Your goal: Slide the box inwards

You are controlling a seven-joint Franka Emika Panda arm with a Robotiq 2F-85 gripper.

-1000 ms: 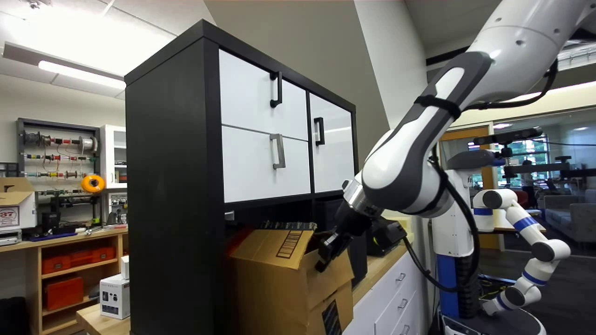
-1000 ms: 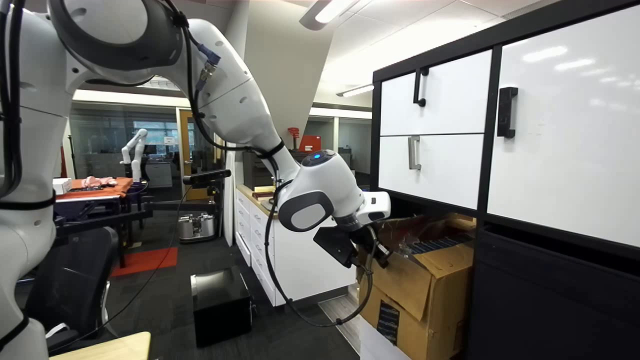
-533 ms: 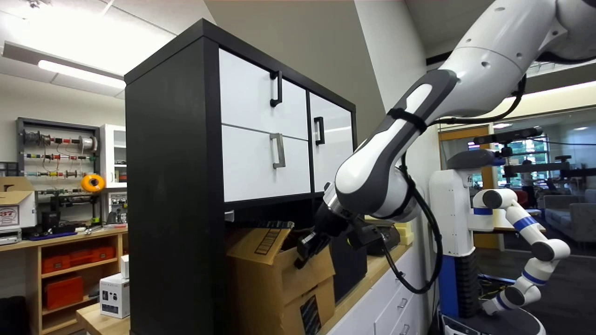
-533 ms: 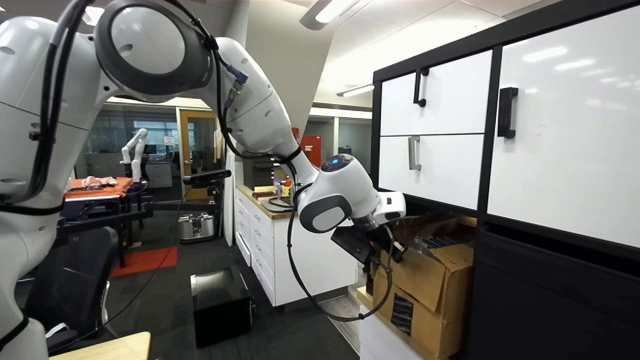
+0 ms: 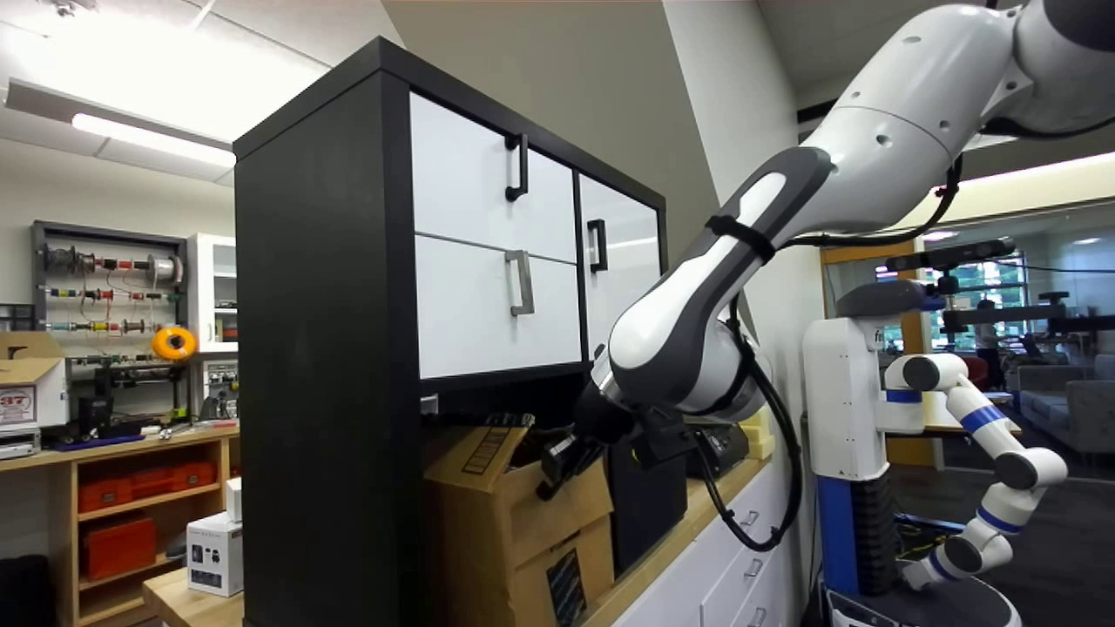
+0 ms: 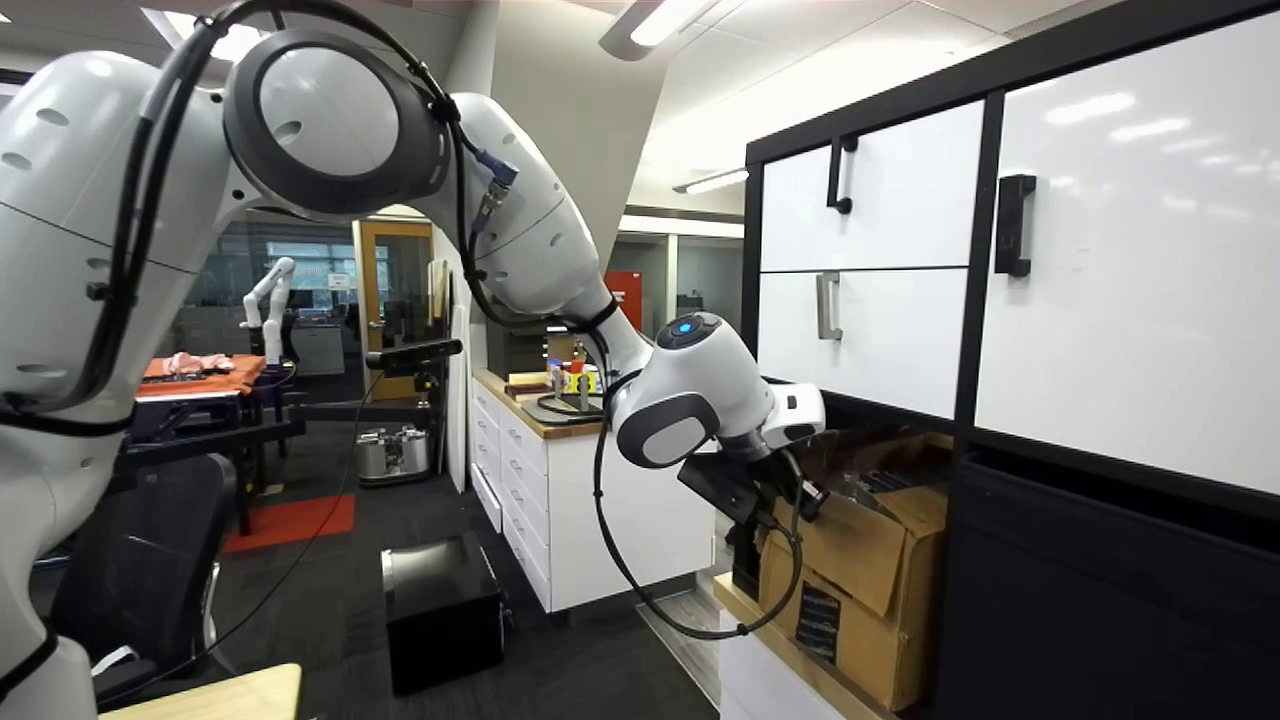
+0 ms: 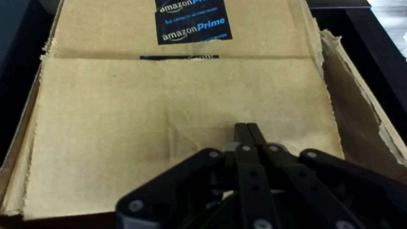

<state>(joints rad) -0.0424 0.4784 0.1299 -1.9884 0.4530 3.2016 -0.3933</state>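
Brown cardboard box (image 5: 523,553), in an exterior view: jutting from the lower bay of a black, white-doored cabinet (image 5: 327,348), directly ahead of the black two-fingered gripper (image 5: 549,486). In an exterior view: black printed tape (image 6: 818,620) on its front. Wrist view: fingers (image 7: 240,132) together, nothing between, apparently touching the cardboard flap (image 7: 127,121) right of centre; tape reading "amazonPrime", "LISTEN TO AD-FREE MUSIC".

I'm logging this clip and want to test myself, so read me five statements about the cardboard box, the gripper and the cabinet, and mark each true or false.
1. Dark printed tape is stuck to the cardboard box. True.
2. The cardboard box is sealed on top. False: its top is open.
3. On the cabinet, a silver handle sits below a black handle. True.
4. The gripper is shut. True.
5. The gripper is above the cabinet. False: it is at the front of the cardboard box, lower than both handles.
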